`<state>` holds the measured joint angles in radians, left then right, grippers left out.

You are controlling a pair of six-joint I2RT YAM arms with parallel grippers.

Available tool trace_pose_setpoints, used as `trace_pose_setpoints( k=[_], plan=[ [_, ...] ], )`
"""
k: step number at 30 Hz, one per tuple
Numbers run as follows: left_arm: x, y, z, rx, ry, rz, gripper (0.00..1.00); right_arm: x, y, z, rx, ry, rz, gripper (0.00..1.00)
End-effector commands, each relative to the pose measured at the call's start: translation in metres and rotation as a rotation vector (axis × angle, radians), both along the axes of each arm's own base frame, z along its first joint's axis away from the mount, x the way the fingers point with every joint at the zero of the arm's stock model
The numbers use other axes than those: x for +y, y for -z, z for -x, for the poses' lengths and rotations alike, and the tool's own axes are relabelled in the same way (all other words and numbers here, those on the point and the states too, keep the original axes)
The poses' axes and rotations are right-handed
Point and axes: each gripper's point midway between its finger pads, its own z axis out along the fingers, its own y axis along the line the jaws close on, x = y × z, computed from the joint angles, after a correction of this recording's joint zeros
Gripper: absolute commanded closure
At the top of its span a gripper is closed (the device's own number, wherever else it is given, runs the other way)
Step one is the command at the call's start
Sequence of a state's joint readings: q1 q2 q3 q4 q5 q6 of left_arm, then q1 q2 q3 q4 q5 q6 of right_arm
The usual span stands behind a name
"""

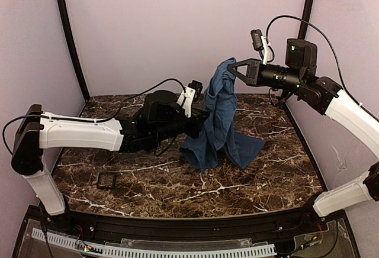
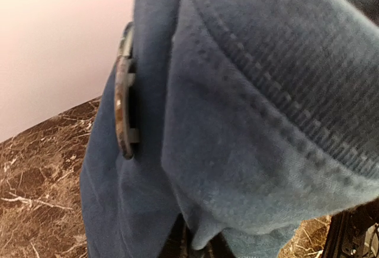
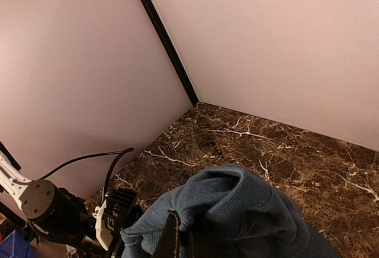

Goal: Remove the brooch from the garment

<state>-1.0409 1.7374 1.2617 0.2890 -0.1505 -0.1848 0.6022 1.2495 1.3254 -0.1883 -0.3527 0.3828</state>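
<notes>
Only the left wrist view shows the brooch [image 2: 123,113]: a pale grey disc seen edge-on, left of centre, sitting against the blue garment [image 2: 249,128]. From overhead I cannot make it out. That view shows the garment hanging from the right end effector [image 1: 233,68], which is clamped tight on its top in the upper middle. The lower folds rest on the tabletop [image 1: 266,175]. The left end effector [image 1: 200,122] sits against the cloth at mid-height. Its fingers [image 2: 176,241] are dark slivers at the bottom edge, and I cannot tell whether they grip. I count one garment, one brooch, one black square tray [image 1: 106,180] at lower left, and two end effectors. Markings on the white camera block [image 3: 108,222] beside the left end effector are too small to read.
</notes>
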Motion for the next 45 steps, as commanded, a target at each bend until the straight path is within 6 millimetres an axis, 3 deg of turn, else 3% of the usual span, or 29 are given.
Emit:
trace_pose_setpoints(
  k=[1, 4, 7, 8, 10, 14, 16, 22, 25, 29, 32, 37, 45],
  plan=[
    [0.036, -0.027, -0.011, -0.049, -0.130, -0.043, 0.99, -0.011, -0.002, 0.000, -0.044, 0.061, 0.036, 1.00],
    [0.070, -0.042, -0.014, -0.055, -0.185, -0.047, 0.99, -0.015, 0.025, -0.007, 0.002, 0.100, 0.103, 1.00],
    [0.090, -0.042, -0.016, -0.015, -0.166, -0.039, 0.99, -0.011, 0.057, -0.007, 0.056, 0.089, 0.159, 1.00],
    [0.098, -0.038, -0.019, 0.010, -0.159, -0.046, 0.99, -0.009, 0.066, -0.005, 0.071, 0.081, 0.171, 0.96],
    [0.106, -0.030, -0.021, 0.035, -0.150, -0.077, 0.99, -0.006, 0.084, -0.003, 0.106, 0.071, 0.191, 0.80],
    [0.118, -0.004, -0.026, 0.101, -0.168, -0.161, 0.99, -0.009, 0.118, 0.001, 0.183, 0.087, 0.211, 0.34],
    [0.124, 0.002, -0.029, 0.128, -0.184, -0.163, 0.99, -0.011, 0.144, 0.004, 0.232, 0.092, 0.240, 0.24],
    [0.125, 0.012, -0.031, 0.163, -0.194, -0.157, 0.99, 0.005, 0.218, 0.027, 0.365, 0.050, 0.310, 0.21],
    [0.125, 0.013, -0.033, 0.173, -0.203, -0.149, 0.99, 0.022, 0.240, 0.040, 0.382, 0.026, 0.328, 0.18],
    [0.125, 0.015, -0.033, 0.180, -0.205, -0.149, 0.99, 0.032, 0.266, 0.040, 0.410, 0.066, 0.379, 0.16],
    [0.127, 0.016, -0.033, 0.184, -0.212, -0.156, 0.99, 0.017, 0.287, 0.025, 0.460, 0.219, 0.406, 0.16],
    [0.134, 0.016, -0.033, 0.180, -0.230, -0.167, 0.99, -0.020, 0.300, -0.002, 0.434, 0.470, 0.510, 0.11],
    [0.139, 0.014, -0.032, 0.176, -0.232, -0.173, 0.99, -0.037, 0.343, -0.023, 0.510, 0.494, 0.584, 0.14]
  ],
)
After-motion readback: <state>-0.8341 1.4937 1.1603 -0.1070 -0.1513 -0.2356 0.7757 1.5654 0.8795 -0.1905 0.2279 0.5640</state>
